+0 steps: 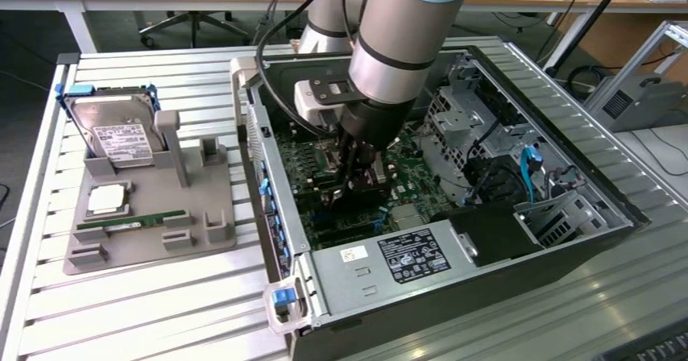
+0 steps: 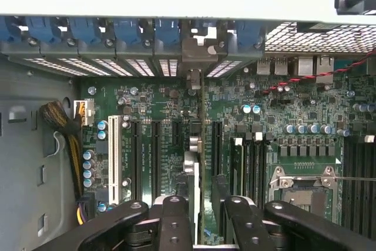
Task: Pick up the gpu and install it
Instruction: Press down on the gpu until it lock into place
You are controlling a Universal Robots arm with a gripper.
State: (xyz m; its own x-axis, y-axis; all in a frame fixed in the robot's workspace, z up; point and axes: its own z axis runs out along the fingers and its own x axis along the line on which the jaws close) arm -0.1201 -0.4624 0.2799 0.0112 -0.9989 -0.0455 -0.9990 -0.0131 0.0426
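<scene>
The open computer case (image 1: 274, 216) lies on its side on the slatted table, and my arm reaches down into it. My gripper (image 1: 360, 180) hangs just over the green motherboard (image 1: 322, 216), part open around the gpu (image 1: 363, 193), a dark thin card standing on edge. In the wrist view the gpu (image 2: 201, 139) appears edge-on between my black fingers (image 2: 176, 221). It runs along an expansion slot of the motherboard (image 2: 158, 110). Its silver bracket (image 2: 197, 48) stands at the rear slot openings among the blue latches (image 2: 129, 30). I cannot tell whether the card is fully down in the slot.
Left of the case, a grey fixture (image 1: 151, 240) holds a hard drive (image 1: 118, 135), a processor (image 1: 108, 200) and a memory stick (image 1: 134, 222). Inside the case are the power supply (image 1: 398, 260), a drive cage (image 1: 473, 119) and cables (image 2: 64, 127). A white slot (image 2: 113, 157) and the processor socket (image 2: 302, 183) flank the card.
</scene>
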